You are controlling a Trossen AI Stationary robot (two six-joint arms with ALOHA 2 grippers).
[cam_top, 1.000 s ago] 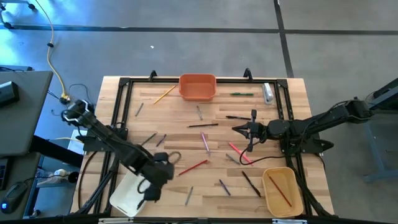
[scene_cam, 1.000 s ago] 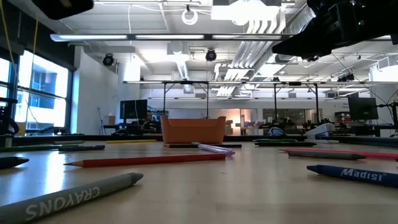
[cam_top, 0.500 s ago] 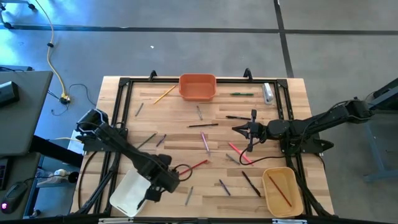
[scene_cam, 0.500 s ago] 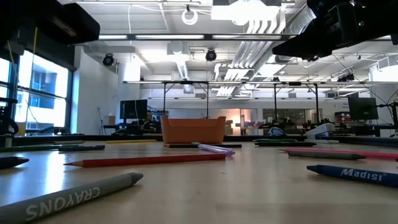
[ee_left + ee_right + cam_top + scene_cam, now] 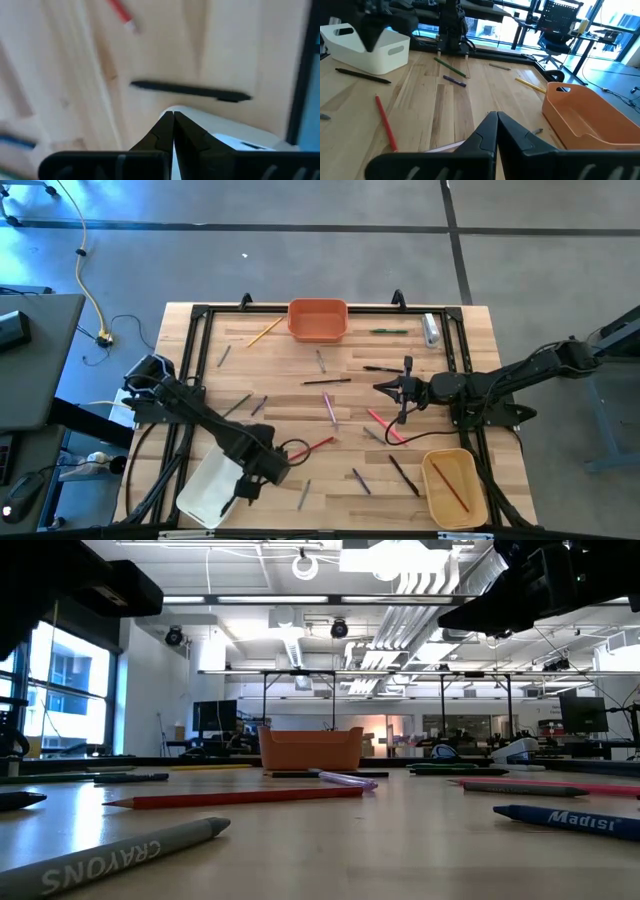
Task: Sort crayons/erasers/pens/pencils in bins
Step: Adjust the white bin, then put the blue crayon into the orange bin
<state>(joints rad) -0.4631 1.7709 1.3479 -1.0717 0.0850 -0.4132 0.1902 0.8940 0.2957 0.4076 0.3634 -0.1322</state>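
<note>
1. Crayons, pens and pencils lie scattered as thin sticks across the pale wooden table [image 5: 300, 395], among them a long red pencil [image 5: 312, 448], a pink stick [image 5: 329, 407] and a black pen [image 5: 404, 475].
2. Left gripper [image 5: 238, 498] hangs over the shallow white plastic bin [image 5: 205, 492] at the table's near-left corner, fingers pressed together with nothing between them.
3. From the left wrist, the closed fingertips [image 5: 172, 119] sit just above the white bin's rim [image 5: 235, 135], with a black pen [image 5: 192, 91] lying on the wood beside it.
4. Right gripper [image 5: 403, 418] hovers mid-table, right of centre, jaws closed and empty, near the pink stick.
5. Orange plastic bin [image 5: 318, 319] stands at the far edge.
6. Tan-yellow plastic bin [image 5: 455, 486] sits at the near-right corner, holding a red stick [image 5: 450, 485].
</note>
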